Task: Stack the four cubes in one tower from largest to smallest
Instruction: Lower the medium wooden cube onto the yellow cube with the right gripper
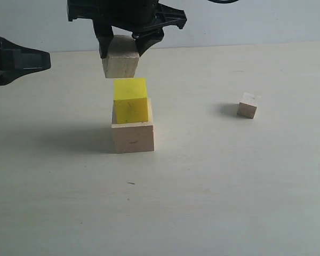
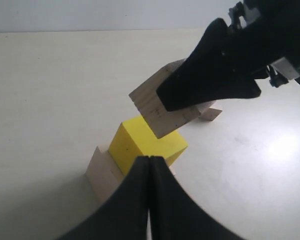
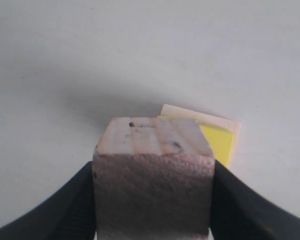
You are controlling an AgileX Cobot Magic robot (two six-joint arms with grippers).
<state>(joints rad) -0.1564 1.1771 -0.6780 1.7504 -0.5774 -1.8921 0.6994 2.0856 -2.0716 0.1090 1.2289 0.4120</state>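
Four cubes: three wood, one yellow. Nearest, the large cube sits on the table with the yellow cube on top. Just above it, the right gripper clamps the medium cube. Farther right, the small cube lies alone. The left gripper hangs at the left, jaws pressed together, empty.

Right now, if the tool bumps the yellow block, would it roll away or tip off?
Probably no rolling: the yellow block has flat faces and rests flat on the large wood block. It looks stiff, so it should slide, not squash. The block under it is only slightly wider, so a hard shove might push it off.
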